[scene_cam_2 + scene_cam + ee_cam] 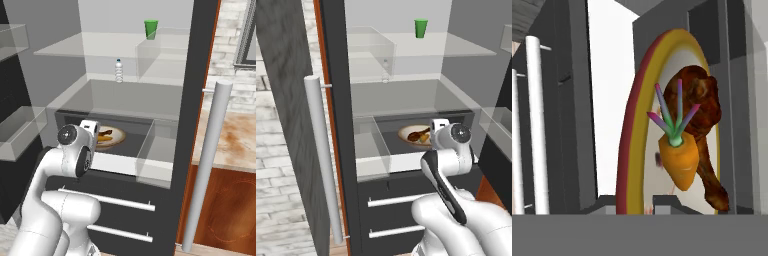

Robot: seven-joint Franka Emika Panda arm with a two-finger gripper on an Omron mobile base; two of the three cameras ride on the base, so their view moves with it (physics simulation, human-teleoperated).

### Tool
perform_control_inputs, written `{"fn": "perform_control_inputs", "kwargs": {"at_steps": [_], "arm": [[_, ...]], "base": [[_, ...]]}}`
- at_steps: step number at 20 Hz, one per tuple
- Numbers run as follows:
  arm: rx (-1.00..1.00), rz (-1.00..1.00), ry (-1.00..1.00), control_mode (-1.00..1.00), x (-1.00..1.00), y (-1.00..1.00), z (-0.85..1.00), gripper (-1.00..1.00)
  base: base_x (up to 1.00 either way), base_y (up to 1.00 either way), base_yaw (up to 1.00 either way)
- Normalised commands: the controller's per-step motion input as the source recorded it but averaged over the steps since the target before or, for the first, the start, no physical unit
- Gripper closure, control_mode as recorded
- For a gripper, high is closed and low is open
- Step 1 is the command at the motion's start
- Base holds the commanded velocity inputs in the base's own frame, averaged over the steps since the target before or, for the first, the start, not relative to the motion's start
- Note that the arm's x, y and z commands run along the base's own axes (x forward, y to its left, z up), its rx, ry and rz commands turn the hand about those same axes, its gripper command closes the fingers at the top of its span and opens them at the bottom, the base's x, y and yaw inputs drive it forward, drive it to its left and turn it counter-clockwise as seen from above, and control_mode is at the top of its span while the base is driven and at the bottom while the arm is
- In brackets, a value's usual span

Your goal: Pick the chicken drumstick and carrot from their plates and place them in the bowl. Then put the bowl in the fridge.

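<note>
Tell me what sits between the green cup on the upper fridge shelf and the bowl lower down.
In the right base view, a small water bottle stands on the shelf between the green cup and the bowl.

A green cup [420, 28] stands upright on a glass shelf [466, 47], high above everything else. Below the cup and to its left in both base views, a small clear water bottle [119, 70] stands upright. Far beneath the cup lie two dark drawers with silver bar handles [112, 200], one above the other.
</note>
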Motion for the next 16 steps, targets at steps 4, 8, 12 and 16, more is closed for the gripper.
{"fn": "perform_control_inputs", "kwargs": {"at_steps": [4, 8, 12, 16], "arm": [[0.0, 0.04, -0.15, -1.0, -0.31, 0.0, 0.47, 1.0], [0.0, -0.03, 0.15, -1.0, -0.28, -0.04, 0.51, 1.0], [0.0, -0.03, 0.09, -1.0, -0.34, -0.08, 0.61, 1.0], [0.0, 0.0, -0.13, -1.0, -0.35, -0.12, 0.51, 1.0]], "base": [[0.0, 0.0, 0.0], [0.0, 0.0, 0.0], [0.0, 0.0, 0.0], [0.0, 0.0, 0.0]]}}
